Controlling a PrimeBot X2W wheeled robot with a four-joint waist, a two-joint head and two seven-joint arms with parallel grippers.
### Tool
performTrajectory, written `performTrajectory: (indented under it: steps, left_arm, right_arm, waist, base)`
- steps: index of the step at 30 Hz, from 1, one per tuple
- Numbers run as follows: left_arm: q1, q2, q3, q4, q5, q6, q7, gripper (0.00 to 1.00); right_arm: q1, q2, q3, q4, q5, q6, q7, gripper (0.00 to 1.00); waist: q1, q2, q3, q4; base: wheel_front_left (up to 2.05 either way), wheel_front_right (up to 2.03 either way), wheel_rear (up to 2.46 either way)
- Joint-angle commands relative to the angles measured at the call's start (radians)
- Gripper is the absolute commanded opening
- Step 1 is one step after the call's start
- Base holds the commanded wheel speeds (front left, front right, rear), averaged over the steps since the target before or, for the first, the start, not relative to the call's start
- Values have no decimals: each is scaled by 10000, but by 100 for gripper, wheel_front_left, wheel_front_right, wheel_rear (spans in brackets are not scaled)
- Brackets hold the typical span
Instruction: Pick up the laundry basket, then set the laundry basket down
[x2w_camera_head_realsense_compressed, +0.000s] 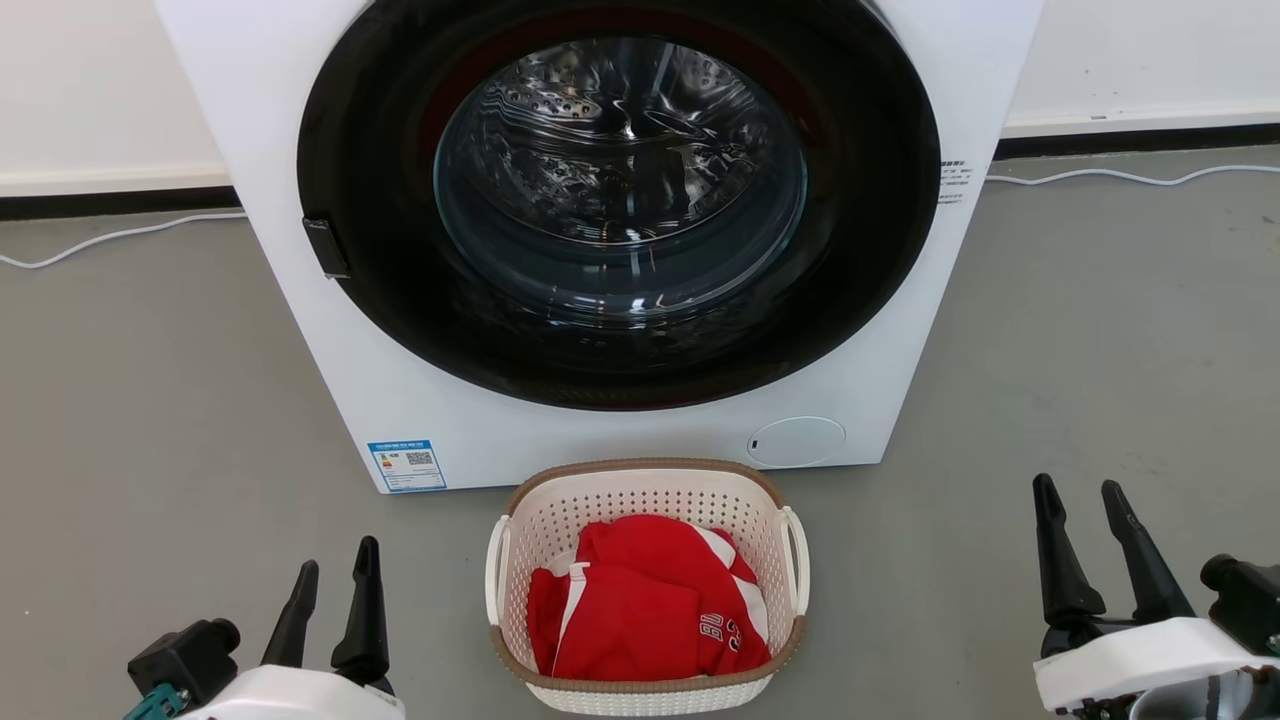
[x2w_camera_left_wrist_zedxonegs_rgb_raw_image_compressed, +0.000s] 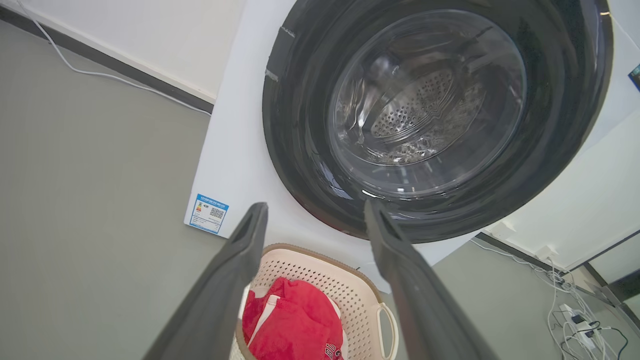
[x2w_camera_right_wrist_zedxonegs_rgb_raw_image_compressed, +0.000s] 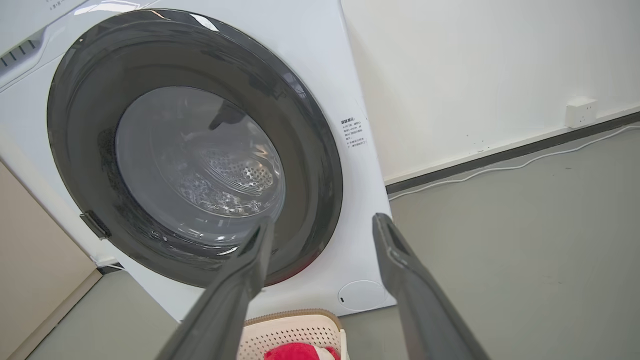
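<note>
**Fingers waiting either side of the basket, pick-up not yet begun**

From where I am standing, the left fingers (x2w_camera_head_realsense_compressed: 363, 595) are hovering above the grey floor (x2w_camera_head_realsense_compressed: 150, 400), parted and holding nothing. To their right and a little ahead of their tips, the laundry basket (x2w_camera_head_realsense_compressed: 640, 498) is sitting on the floor, close in front of the washing machine (x2w_camera_head_realsense_compressed: 600, 445). I cannot tell whether the two are touching. The basket is lying between the two pairs of fingers, well apart from both. Further right, the right fingers (x2w_camera_head_realsense_compressed: 1052, 545) are likewise standing spread and empty.

I am judging this to be the very start. The reach is not yet made, and the next move is calling for fingers to come inward and down to a handle or the rim.

The basket is looking like rigid perforated plastic, cream, rounded-rectangular, with a brown woven-look rim and a white loop handle on each side. A soft red garment (x2w_camera_head_realsense_compressed: 640, 600) with white trim is lying crumpled inside. Beyond the fingertips, the machine's glossy dark round door is showing a dimpled steel drum.
</note>
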Motion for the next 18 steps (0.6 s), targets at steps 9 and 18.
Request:
performTrajectory:
  steps: [9,18]
  left_arm:
    - [-215,121,192,-403,1348,74,-415,100]
    - [-198,132,199,-456,2373,123,-684,100]
  right_arm:
    - [-153,-308,196,-462,-1486,61,-451,100]
    - [-173,-425,211,-526,-2603,67,-715,100]
  waist:
    - [0,0,-23,-10]
    - [0,0,-32,1]
  base:
    - [0,0,0]
    - [0,0,0]
